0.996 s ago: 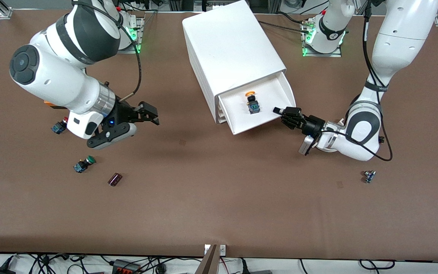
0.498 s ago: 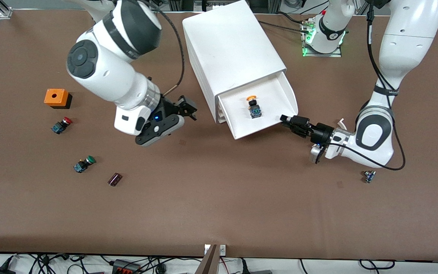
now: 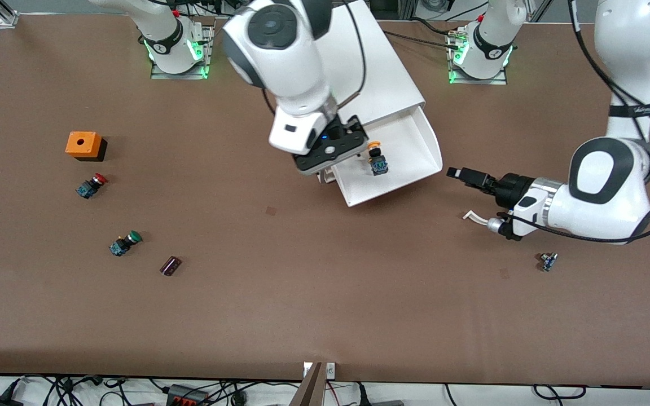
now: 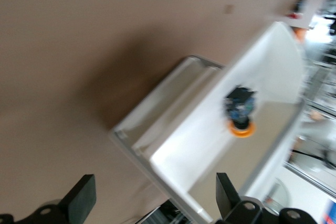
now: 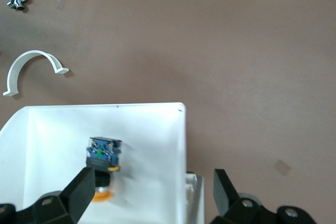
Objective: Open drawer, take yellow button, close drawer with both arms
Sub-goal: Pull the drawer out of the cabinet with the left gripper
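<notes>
arms (image 3: 613,186): glossy white shells, black joint bands | black cables along links | green lights at bases | right hand (image 3: 339,144), left hand (image 3: 463,175): black two-finger

The small orange-capped push button (image 3: 378,159) lies in the pulled-out top white plastic drawer (image 3: 409,169) of the white box cabinet (image 3: 381,79). The right gripper (image 3: 353,132) hangs over the drawer. The left gripper (image 3: 460,173) is beside it.

Three push buttons show: one orange-capped button (image 3: 377,160) in the open top drawer (image 3: 409,169), one red-capped button (image 3: 90,185) and one green-capped button (image 3: 124,243) on the desk (image 3: 325,293). There is one white drawer cabinet (image 3: 353,73), one orange box (image 3: 83,145), one small dark maroon block (image 3: 170,265), one small metal-and-blue part (image 3: 548,261) and one curved white clip (image 3: 475,217). Two robot arms reach in, each with one hand: the left hand (image 3: 463,175) and the right hand (image 3: 339,148).
</notes>
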Controlling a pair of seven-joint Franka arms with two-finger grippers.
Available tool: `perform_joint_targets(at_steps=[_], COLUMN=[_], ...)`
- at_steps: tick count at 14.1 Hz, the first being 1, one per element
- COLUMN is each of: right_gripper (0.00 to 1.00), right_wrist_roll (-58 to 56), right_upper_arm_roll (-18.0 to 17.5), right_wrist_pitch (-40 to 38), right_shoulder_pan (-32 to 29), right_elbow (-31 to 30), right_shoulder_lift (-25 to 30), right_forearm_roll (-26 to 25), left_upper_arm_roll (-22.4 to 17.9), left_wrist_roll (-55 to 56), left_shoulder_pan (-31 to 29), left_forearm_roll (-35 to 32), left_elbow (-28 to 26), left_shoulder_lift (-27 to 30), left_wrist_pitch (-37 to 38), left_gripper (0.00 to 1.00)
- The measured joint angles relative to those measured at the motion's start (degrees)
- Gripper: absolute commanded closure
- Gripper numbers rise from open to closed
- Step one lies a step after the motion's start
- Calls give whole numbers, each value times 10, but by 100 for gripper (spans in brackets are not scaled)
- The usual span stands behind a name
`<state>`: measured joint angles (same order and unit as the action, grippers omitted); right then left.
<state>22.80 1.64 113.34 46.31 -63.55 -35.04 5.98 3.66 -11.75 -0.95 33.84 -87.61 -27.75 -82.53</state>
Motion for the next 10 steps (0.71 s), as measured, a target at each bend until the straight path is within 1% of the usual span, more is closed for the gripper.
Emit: perform_joint_targets(at_steps=[3,6,8,10], right_gripper=[0,0,0,0], right_wrist_roll=[24,53,64,70], right_upper_arm_roll=[2,2,2,3], right_wrist_pitch=[26,30,32,39], right_shoulder_pan=[21,44,58,67], right_elbow=[22,29,29,29], right_shoulder_lift=[-41,-56,-60,-68], right_forearm_roll=[-15,-48,-60,-65], left_upper_arm_roll=[0,5,9,9], left_wrist_roll=[63,135,181,198], left_shoulder_pan=[0,5,15,21], left_forearm_roll=[-100,-193,-233,-254], left_elbow=[24,35,36,36], left_shoulder_lift=[11,19,27,30], left_wrist_pitch=[2,4,4,4], left_gripper=[0,0,0,0])
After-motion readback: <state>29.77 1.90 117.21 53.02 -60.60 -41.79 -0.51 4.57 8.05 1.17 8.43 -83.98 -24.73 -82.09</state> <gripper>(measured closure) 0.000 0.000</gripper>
